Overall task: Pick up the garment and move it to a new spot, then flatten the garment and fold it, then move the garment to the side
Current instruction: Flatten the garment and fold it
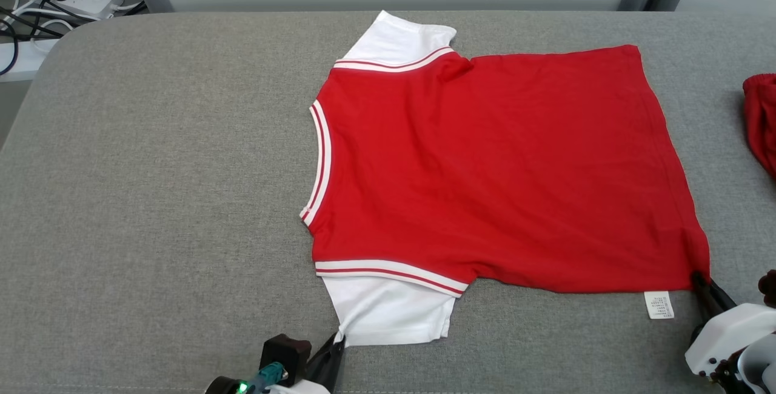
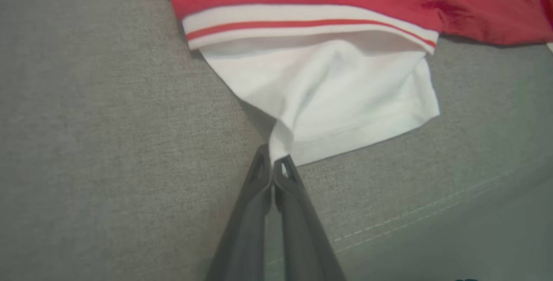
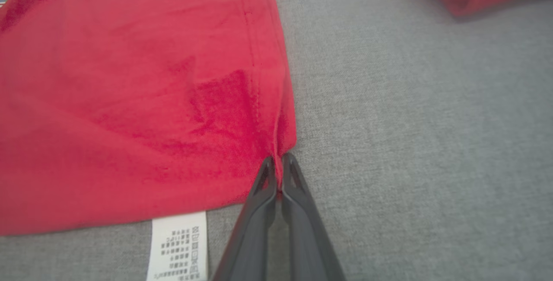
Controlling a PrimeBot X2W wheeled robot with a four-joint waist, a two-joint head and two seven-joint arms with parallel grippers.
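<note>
L gripper [image 1: 338, 340], bottom centre of head view: fingers point up-frame, low to the grey padded surface [image 1: 151, 200], tips pressed together, pinching the hem corner of the white sleeve [image 2: 319, 95]; cloth puckers at the tips. Arm cut off by bottom edge.

R gripper [image 1: 697, 277], lower right: fingers angled up-left, closed on the garment [image 1: 485, 163] at its near hem corner. White wrist housing partly out of frame.

Garment lies flat, centre to right of head view, collar toward frame left, hem toward right; second white sleeve at top centre.

Care label [image 1: 659, 305] sticks out just beside R fingers; print too small to read. Another red cloth [image 1: 761, 121] cut off by right edge; can't tell what it is.
</note>
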